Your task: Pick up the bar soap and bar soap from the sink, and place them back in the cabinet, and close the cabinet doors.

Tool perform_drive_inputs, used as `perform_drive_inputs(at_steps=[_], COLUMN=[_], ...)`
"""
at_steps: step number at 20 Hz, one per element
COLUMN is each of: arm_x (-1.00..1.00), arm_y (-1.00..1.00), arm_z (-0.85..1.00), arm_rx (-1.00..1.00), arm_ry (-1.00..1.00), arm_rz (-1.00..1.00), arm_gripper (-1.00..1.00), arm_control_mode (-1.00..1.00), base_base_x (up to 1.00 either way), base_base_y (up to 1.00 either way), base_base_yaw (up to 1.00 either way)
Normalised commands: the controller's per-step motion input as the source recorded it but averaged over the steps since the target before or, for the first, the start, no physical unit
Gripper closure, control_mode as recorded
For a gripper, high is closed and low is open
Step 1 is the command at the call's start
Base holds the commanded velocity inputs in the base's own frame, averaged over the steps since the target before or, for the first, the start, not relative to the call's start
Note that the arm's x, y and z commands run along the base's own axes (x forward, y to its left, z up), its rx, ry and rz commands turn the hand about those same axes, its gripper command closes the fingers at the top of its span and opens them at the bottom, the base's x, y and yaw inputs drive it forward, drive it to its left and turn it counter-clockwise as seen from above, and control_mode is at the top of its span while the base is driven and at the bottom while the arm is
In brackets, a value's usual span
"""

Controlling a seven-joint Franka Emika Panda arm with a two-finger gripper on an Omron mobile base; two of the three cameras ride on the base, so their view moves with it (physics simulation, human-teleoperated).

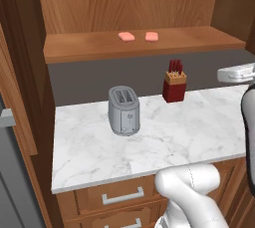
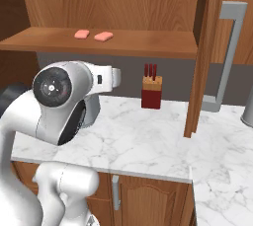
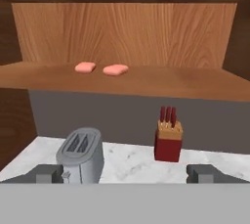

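Note:
Two salmon-pink bar soaps lie side by side on the plank shelf of the open cabinet (image 1: pixel 99 48): one bar soap (image 1: pixel 126 36) on the left, the other bar soap (image 1: pixel 151 36) just right of it. They show again in the right base view (image 2: pixel 82 33) (image 2: pixel 103 36) and in the hand view (image 3: pixel 85 67) (image 3: pixel 115 69). My gripper (image 3: pixel 126 174) is open and holds nothing, pulled back from the shelf and well above the counter. The right cabinet door (image 2: pixel 202 57) stands swung out, with its grey bar handle (image 2: pixel 228 47). The sink is out of view.
A grey toaster (image 1: pixel 123 110) and a red knife block (image 1: pixel 174 87) stand on the white marble counter (image 1: pixel 189 132) below the shelf. Wooden drawers (image 1: pixel 122 195) run under the counter. The left cabinet door (image 1: pixel 20 82) hangs open at the left edge.

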Motion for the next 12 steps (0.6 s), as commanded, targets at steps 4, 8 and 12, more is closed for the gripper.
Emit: perform_drive_inputs(at_steps=[4,8,12], arm_x=[-0.48,-0.44,-0.36], arm_y=[-0.27,-0.26,-0.28], arm_z=[0.00,0.00,0.00], arm_rx=[0.00,0.00,0.00], arm_ry=[-0.12,-0.11,-0.07], arm_rz=[0.00,0.00,0.00], arm_gripper=[-1.00,-1.00,-1.00], arm_control_mode=[-1.00,-1.00,-1.00], base_base_x=[0.00,0.00,0.00], base_base_y=[0.00,0.00,0.00], base_base_yaw=[0.00,0.00,0.00])
